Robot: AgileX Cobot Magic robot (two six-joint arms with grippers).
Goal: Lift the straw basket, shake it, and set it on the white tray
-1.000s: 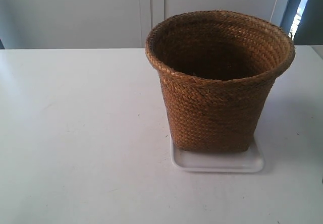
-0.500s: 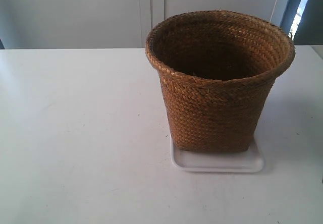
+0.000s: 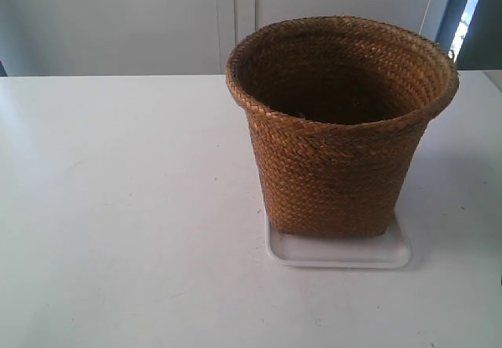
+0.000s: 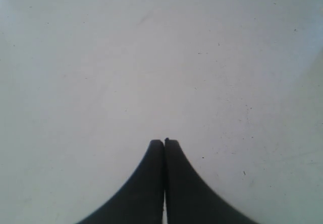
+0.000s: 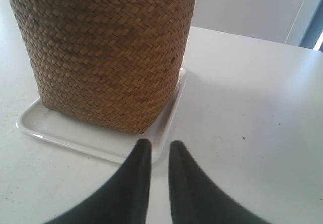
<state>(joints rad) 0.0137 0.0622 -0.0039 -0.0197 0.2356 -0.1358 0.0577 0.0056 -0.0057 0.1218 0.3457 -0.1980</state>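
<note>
The straw basket (image 3: 337, 152) stands upright on the white tray (image 3: 396, 252), right of centre on the table; its base fills most of the tray. Neither arm shows in the exterior view. In the right wrist view the basket (image 5: 106, 47) and tray (image 5: 60, 130) lie just beyond my right gripper (image 5: 157, 143). That gripper is open by a narrow gap, holds nothing, and its tips hover close to the tray's near corner without touching the basket. My left gripper (image 4: 164, 141) is shut and empty over bare table; neither basket nor tray shows in its view.
The white table (image 3: 118, 207) stretches wide to the basket's left and in front of it. A pale wall with panel seams (image 3: 235, 19) stands behind the table's far edge. A dark opening (image 3: 478, 19) shows at the back right.
</note>
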